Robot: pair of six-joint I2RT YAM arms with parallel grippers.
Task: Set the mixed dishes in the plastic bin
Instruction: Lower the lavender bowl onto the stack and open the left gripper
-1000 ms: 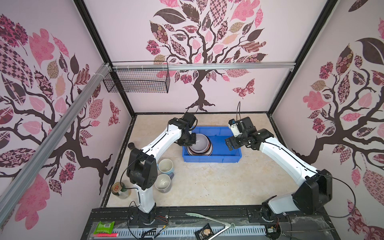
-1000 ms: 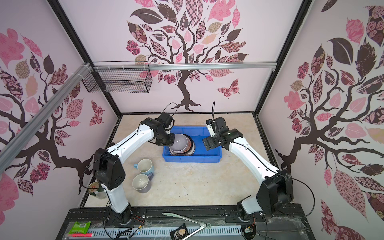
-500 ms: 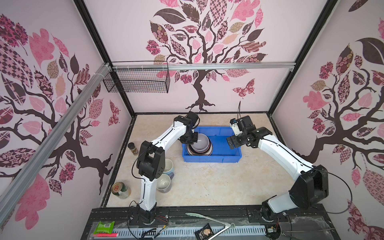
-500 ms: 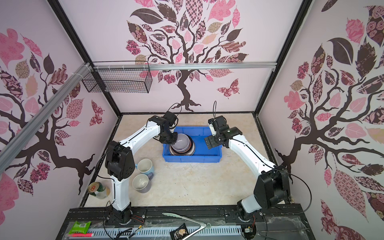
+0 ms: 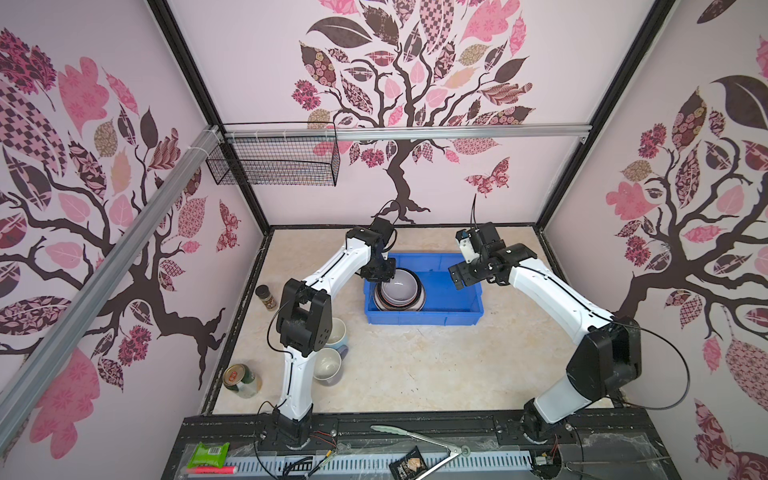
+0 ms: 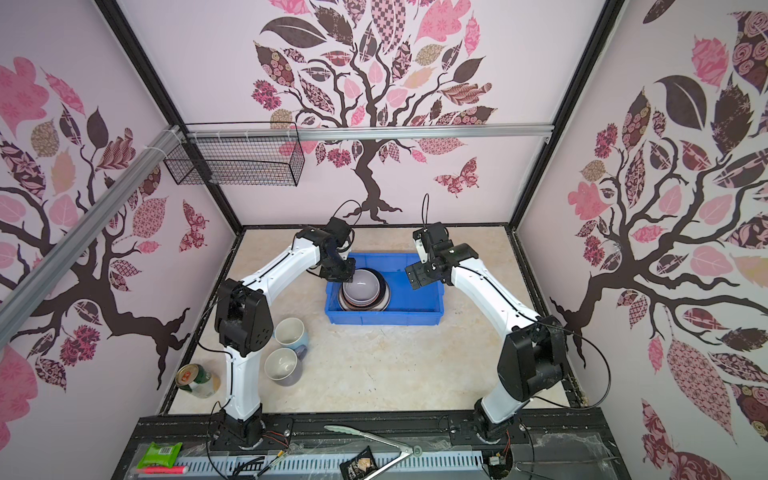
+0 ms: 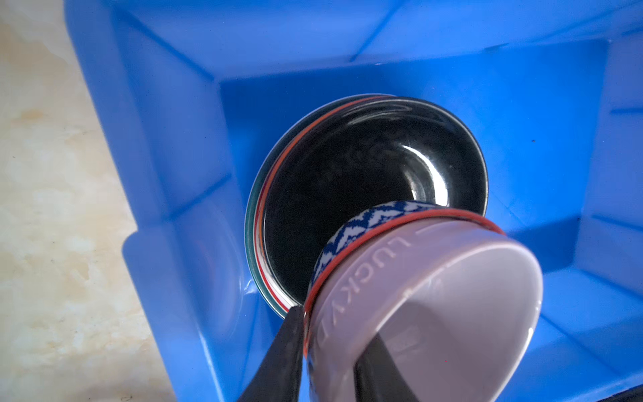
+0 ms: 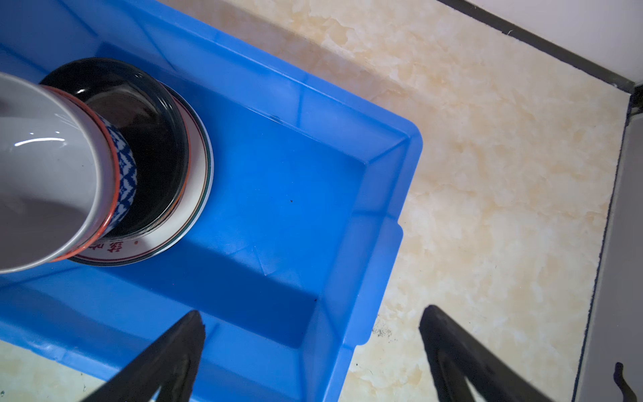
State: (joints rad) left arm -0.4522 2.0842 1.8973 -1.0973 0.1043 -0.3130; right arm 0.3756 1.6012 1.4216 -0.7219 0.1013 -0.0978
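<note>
two nested bowls on stacked plates [image 5: 419, 302] in one bin [image 5: 457, 319], two mugs [image 6: 291, 331] [image 6: 284, 366] outside.

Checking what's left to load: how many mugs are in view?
2. The far mug and near mug stand together on the table, left of the plastic bin; none looks hidden.

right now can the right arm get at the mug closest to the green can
Probably not easily: that mug stands far left, close beside the left arm, while the right gripper hangs open over the right end of the bin, across the table.
</note>
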